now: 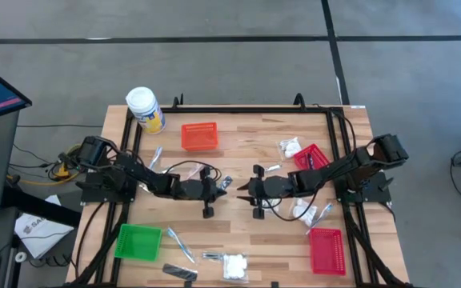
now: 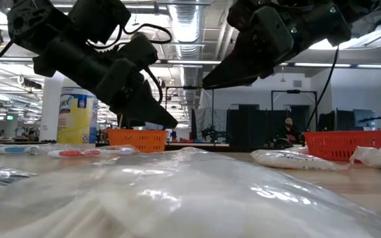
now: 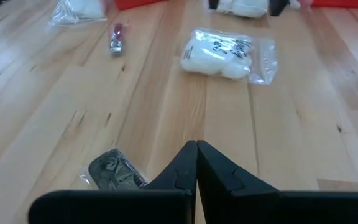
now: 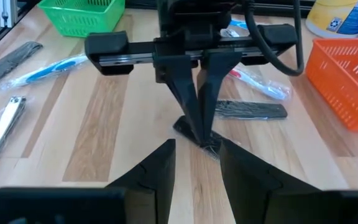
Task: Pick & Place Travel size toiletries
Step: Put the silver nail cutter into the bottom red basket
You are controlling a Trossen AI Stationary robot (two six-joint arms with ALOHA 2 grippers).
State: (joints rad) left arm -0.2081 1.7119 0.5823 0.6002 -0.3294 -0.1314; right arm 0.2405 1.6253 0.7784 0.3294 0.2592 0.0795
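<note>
Facing each other near the middle of the desk (image 1: 238, 136), the two end effectors nearly meet. The left end effector (image 1: 229, 185) is clenched, its fingers (image 3: 196, 163) pressed together with nothing visibly between them; its tips hang above the desk, just beside a small dark sachet (image 4: 199, 134) lying flat on the wood. The right end effector (image 1: 245, 189) stands just beside, its fingers (image 4: 160, 163) parted and empty. The travel size toiletries are scattered over the desk: a dark sachet (image 3: 112, 171) just beside the left end effector's fingers, a white lumpy packet (image 3: 225, 53) farther out, another white packet (image 1: 234, 266) at the front edge, and clear-wrapped sticks (image 1: 179, 244) near the green basket (image 1: 138, 242). Farther off stand an orange basket (image 1: 199, 135), two red baskets (image 1: 326, 250) and the yellow-labelled jar (image 1: 146, 110).
</note>
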